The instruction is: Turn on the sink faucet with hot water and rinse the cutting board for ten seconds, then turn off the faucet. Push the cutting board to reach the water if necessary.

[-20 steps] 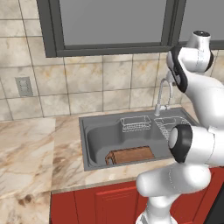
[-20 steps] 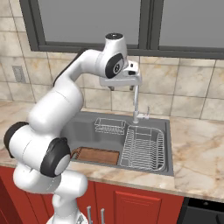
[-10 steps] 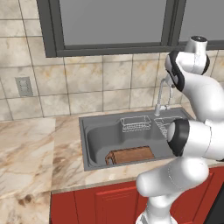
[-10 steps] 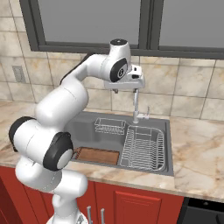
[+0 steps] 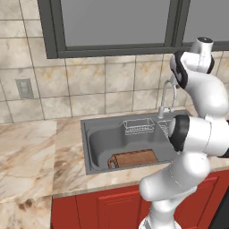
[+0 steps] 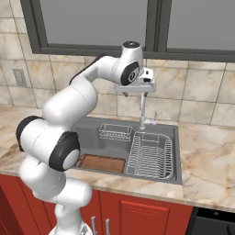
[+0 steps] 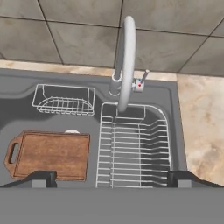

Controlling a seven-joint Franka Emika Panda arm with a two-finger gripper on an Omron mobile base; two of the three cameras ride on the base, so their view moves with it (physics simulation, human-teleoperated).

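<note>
Gripper (image 6: 137, 90) sits high above the sink (image 6: 179, 156), in front of the faucet's arch, and your hand camera looks straight down from there. Its two dark fingertips (image 7: 41, 178) stand at the far left and far right of the bottom of that view, spread wide with nothing between them.

You can see the sink faucet (image 7: 124, 61) as a slim pale gooseneck rising from its base at the back rim of the basin, with a small lever (image 7: 141, 81) bearing a red dot just beside the base. Its spout end hangs over the back edge of the wire dish rack (image 7: 133, 148), which fills the right half of the basin.

The cutting board (image 7: 48, 154) lies flat on the basin floor in the front left corner (handle cut-out pointing left in your hand view), well apart from the spout and just beside the rack's left edge. A small wire basket (image 7: 64, 99) hangs at the back left wall, behind the board. Marble counter (image 6: 206, 156) flanks the basin on both sides.
</note>
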